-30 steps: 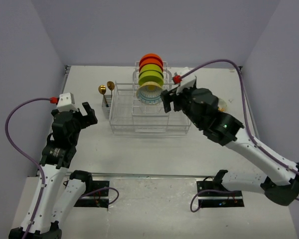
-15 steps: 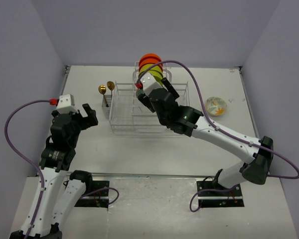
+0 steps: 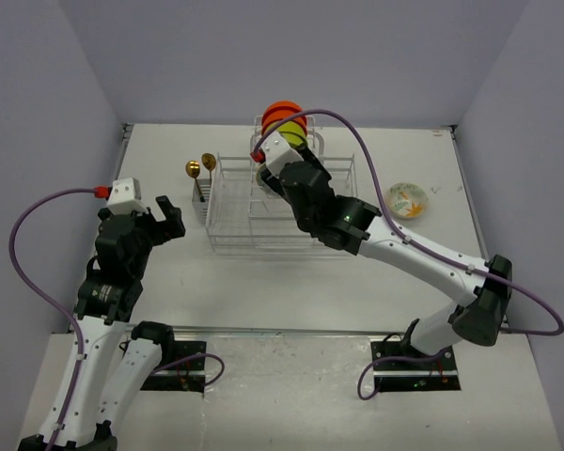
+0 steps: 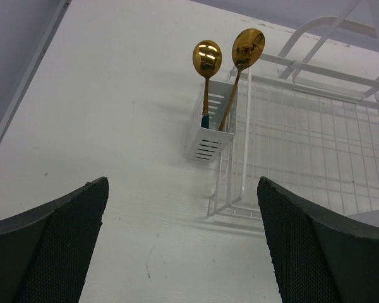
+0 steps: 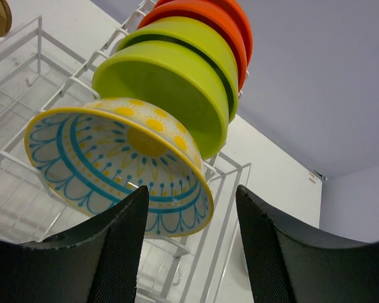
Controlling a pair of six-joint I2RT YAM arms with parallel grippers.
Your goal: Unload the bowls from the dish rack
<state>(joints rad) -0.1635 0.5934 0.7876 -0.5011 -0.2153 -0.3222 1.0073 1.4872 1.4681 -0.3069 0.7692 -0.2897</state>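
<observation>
The table (image 3: 169, 160) is lit brightly and evenly from above. Only faint, soft shadows are cast beside the dish rack (image 4: 303, 145). Bright reflections are seen on the gold spoons (image 4: 207, 58). All three views are rendered sharp.

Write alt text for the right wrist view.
A pale bowl patterned in blue and yellow stands on edge in a white wire dish rack, framed by the open right pincer. Behind it stand two lime-green bowls, then orange bowls.
</observation>
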